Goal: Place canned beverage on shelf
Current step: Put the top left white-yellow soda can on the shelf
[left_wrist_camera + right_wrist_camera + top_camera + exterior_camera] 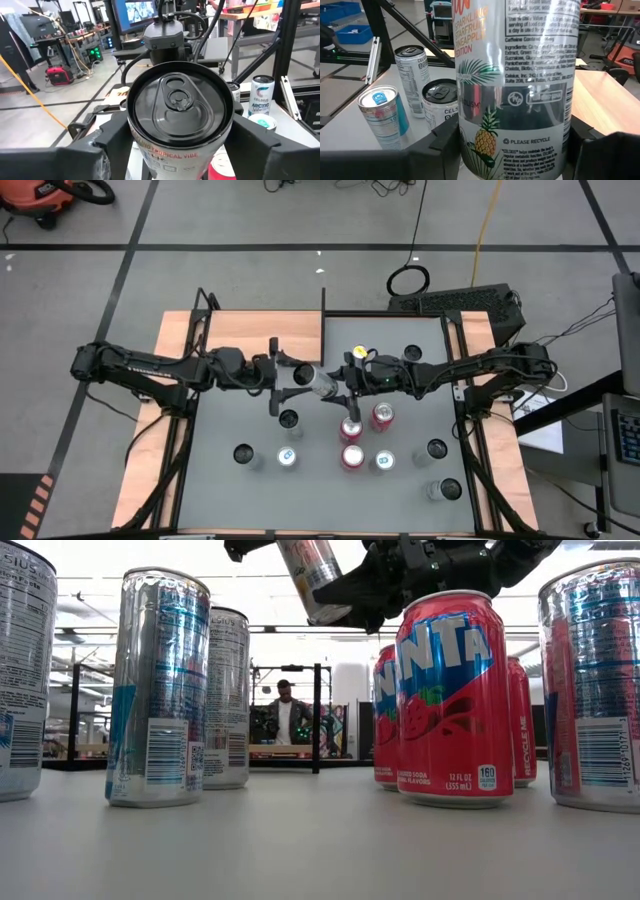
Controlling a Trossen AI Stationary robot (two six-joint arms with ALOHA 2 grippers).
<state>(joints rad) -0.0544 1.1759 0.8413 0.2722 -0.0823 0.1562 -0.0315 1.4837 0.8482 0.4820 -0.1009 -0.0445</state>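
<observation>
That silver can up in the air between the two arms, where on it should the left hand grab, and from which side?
Around the round side wall near the top end. The silver can hangs tilted above the table, its lid facing the left hand, while the right hand holds the wall lower down. Coming in from the can's top end, fingers either side, probably suits best.

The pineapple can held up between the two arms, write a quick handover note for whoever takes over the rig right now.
Right gripper: shut on the silver pineapple can, holding it tilted in the air above the table's middle.
Left gripper: at the can's other end, fingers either side of it; grip not clear, looks like a mid-air handover.
Shelf: at the table's far left; nothing seen on its visible part.
Done: can lifted.
Left: finish the handover, set the can on the shelf. Other cans, including the red soda cans, stand on the table.
</observation>
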